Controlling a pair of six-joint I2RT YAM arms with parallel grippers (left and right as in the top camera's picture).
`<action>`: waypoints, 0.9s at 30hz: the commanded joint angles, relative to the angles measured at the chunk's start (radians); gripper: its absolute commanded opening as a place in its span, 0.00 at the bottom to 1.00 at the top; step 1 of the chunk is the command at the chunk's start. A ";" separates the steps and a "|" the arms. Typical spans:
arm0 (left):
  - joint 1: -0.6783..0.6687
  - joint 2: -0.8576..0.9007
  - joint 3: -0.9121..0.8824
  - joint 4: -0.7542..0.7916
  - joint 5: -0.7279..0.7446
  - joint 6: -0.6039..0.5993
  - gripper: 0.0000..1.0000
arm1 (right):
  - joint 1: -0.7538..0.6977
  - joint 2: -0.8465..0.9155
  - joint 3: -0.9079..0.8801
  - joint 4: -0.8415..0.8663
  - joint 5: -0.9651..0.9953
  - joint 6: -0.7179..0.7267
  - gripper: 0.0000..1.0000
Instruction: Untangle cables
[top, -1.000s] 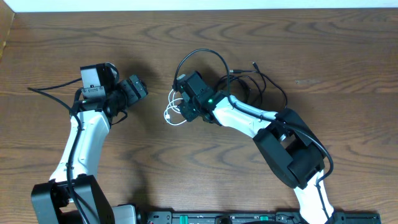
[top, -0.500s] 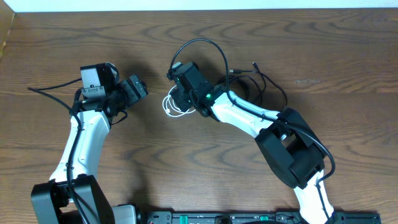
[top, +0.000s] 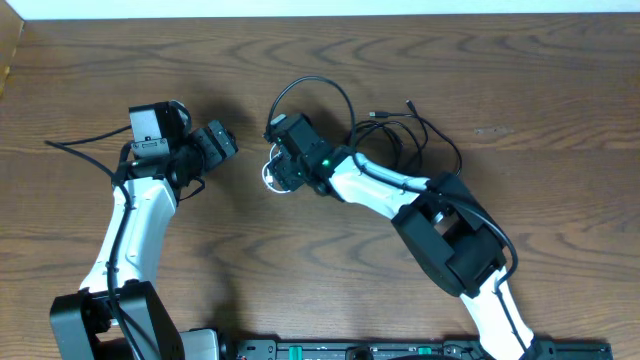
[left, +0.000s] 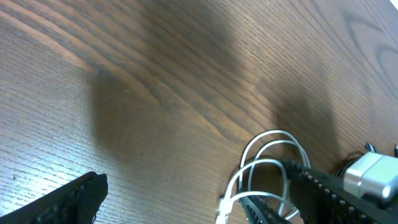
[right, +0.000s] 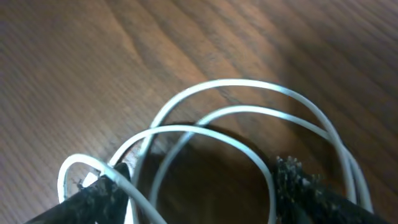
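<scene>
Thin white cable (right: 242, 81) curls in round loops on the grainy brown wood table (top: 500, 60), between the right gripper's (right: 198, 176) spread, rough black fingers. Thin black cables (top: 395, 125) tangle nearby. The left gripper (top: 225, 143) is spread wide, empty.

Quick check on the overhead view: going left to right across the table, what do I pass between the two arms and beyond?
left gripper → white cable → black cables' plug ends
</scene>
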 joint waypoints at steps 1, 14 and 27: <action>0.003 -0.001 0.012 -0.003 -0.007 0.001 0.98 | 0.025 0.041 0.008 -0.024 0.000 -0.025 0.62; 0.003 -0.001 0.012 -0.003 -0.007 0.001 0.98 | 0.031 0.037 0.126 -0.293 0.005 -0.029 0.55; 0.003 -0.001 0.012 -0.003 -0.007 0.002 0.98 | 0.032 0.047 0.120 -0.294 0.004 -0.029 0.36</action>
